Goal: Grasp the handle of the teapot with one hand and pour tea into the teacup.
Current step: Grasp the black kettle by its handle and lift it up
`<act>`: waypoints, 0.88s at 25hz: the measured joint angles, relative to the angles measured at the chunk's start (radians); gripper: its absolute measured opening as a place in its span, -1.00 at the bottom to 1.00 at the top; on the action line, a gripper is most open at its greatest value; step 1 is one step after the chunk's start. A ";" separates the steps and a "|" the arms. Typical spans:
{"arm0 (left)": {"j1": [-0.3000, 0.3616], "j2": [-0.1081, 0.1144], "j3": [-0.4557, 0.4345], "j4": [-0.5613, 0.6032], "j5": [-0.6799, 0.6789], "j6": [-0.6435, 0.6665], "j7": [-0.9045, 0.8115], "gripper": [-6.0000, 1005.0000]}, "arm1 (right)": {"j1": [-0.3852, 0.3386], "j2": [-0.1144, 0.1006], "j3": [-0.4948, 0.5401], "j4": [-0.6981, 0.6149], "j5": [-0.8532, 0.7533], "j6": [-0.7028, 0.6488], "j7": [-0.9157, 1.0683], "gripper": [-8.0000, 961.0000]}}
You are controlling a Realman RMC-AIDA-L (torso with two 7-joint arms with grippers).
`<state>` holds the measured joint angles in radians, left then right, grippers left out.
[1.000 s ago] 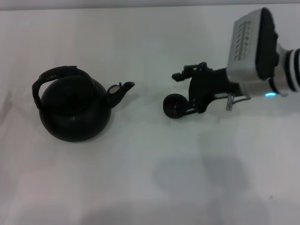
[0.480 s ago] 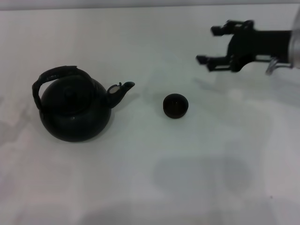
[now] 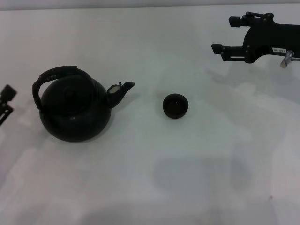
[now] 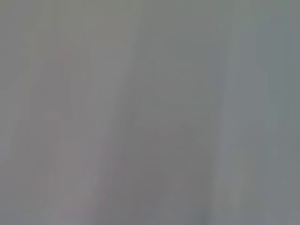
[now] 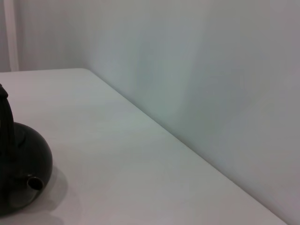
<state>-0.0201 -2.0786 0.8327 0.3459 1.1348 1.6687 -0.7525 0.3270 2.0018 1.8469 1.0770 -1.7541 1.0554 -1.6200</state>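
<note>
teapot [image 3: 75,110] left, teacup [image 3: 176,106] beside its spout, right gripper [image 3: 224,35] open — raised far right

Black teapot [image 3: 75,111] upright, handle [image 3: 55,75] arched overhead; teacup [image 3: 175,106] near spout.

The round black teapot [image 3: 75,112] has a smooth, softly glossy body, like enamelled metal, while its thick arched black handle [image 3: 54,75] looks rough and matt. The small dark brown teacup [image 3: 176,106] appears dull-glazed. The white counter [image 3: 187,178] is smooth and matt.
</note>
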 joint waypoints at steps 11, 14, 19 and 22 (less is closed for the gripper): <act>-0.064 0.002 0.031 -0.066 0.002 -0.061 -0.015 0.48 | -0.012 0.000 -0.007 -0.010 0.016 0.008 -0.016 0.74; -0.068 0.002 0.064 -0.068 0.003 -0.069 -0.021 0.47 | -0.013 0.000 -0.006 -0.010 0.020 0.014 -0.019 0.74; -0.070 0.002 0.072 -0.068 0.007 -0.083 -0.031 0.47 | -0.013 0.000 -0.005 -0.010 0.022 0.015 -0.023 0.74; -0.070 0.002 0.073 -0.068 0.009 -0.104 -0.043 0.46 | -0.013 0.000 -0.005 -0.010 0.028 0.015 -0.025 0.74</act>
<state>-0.0901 -2.0761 0.9053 0.2776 1.1441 1.5648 -0.7957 0.3144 2.0018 1.8416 1.0674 -1.7266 1.0708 -1.6451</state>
